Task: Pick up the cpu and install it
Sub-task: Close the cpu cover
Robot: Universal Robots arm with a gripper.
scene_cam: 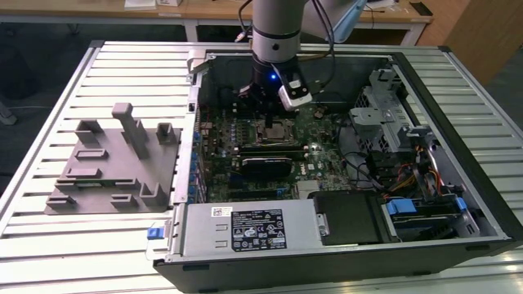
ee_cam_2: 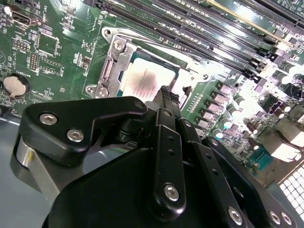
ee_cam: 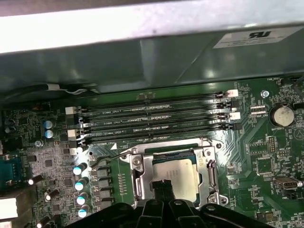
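Observation:
The cpu [ee_cam: 183, 173], a flat square chip with a silver top, lies level inside the metal socket frame [ee_cam: 137, 178] on the green motherboard; it also appears as the cpu [ee_cam_2: 145, 80] in the second wrist view. My gripper [ee_cam: 163, 186] hangs straight down over the socket, its black fingers [ee_cam_2: 167, 102] pressed together with nothing between them. Their tips stand over the chip's near edge, and I cannot tell whether they touch it. In the exterior view the gripper [scene_cam: 268, 117] sits inside the open computer case above the socket frame [scene_cam: 276, 131].
A grey moulded fixture block [scene_cam: 114, 162] rests on the slatted table at the exterior view's left. Around the socket are memory slots [ee_cam: 152, 118], capacitors [ee_cam: 78, 171] and a coin battery [ee_cam: 281, 115]. The power supply [scene_cam: 245, 229] and drive cage [scene_cam: 384, 119] crowd the case.

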